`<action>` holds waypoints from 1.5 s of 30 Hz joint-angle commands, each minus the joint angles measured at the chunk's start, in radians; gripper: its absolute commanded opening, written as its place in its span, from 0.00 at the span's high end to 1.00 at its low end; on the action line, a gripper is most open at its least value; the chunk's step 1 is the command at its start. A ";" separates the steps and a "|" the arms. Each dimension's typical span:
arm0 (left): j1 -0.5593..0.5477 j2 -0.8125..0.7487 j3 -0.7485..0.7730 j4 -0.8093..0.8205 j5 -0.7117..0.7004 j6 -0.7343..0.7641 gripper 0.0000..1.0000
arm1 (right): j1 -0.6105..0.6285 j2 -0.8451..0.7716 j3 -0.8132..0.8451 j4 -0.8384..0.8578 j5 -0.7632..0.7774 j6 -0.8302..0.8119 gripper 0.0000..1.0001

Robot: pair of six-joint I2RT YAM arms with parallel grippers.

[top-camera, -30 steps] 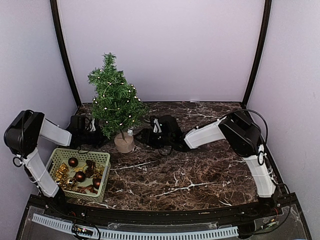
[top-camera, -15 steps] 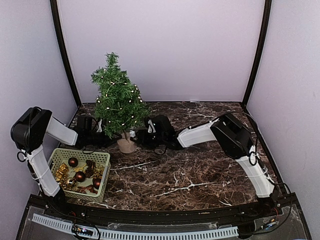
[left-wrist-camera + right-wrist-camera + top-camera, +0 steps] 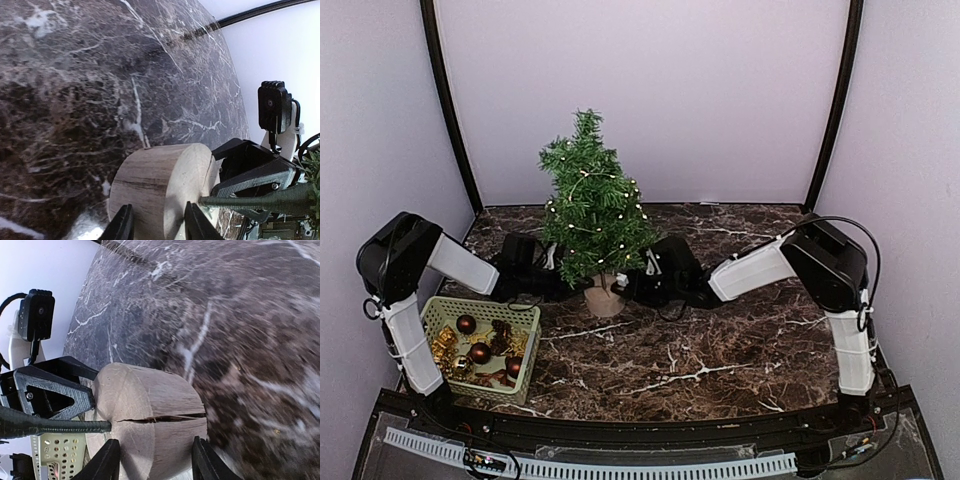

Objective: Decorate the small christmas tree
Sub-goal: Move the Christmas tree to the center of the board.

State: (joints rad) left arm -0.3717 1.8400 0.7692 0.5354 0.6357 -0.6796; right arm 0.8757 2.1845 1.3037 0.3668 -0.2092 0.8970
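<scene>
Overhead, my left gripper (image 3: 576,284) and my right gripper (image 3: 630,288) reach in low from opposite sides to the small christmas tree (image 3: 594,205), which is upright between them. A green basket (image 3: 460,301) of ornaments (image 3: 480,352) sits on the marble table (image 3: 720,340), at the front beside my left forearm. Through the left wrist, my fingers (image 3: 123,225) stand partway closed, clasping the tree's wooden base (image 3: 160,180), with the right gripper just beyond it. Through the right wrist, my fingers (image 3: 107,462) likewise grip that base, about half apart, the trunk (image 3: 55,426) off to their left.
</scene>
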 commanded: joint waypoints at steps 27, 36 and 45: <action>-0.186 -0.100 0.077 -0.056 -0.167 -0.003 0.57 | -0.081 -0.383 -0.460 0.074 0.154 -0.050 0.42; -0.023 -0.481 0.018 -0.423 -0.346 0.127 0.43 | -0.110 -0.633 -0.662 0.049 0.272 -0.033 0.29; 0.045 -0.905 -0.070 -0.997 -0.483 0.079 0.36 | -0.142 -0.888 -0.745 -0.050 0.438 -0.076 0.28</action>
State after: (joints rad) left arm -0.3351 1.0443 0.7731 -0.1036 0.2287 -0.5728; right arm 0.7467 1.3796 0.5667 0.3386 0.1326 0.8604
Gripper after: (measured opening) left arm 0.632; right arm 0.713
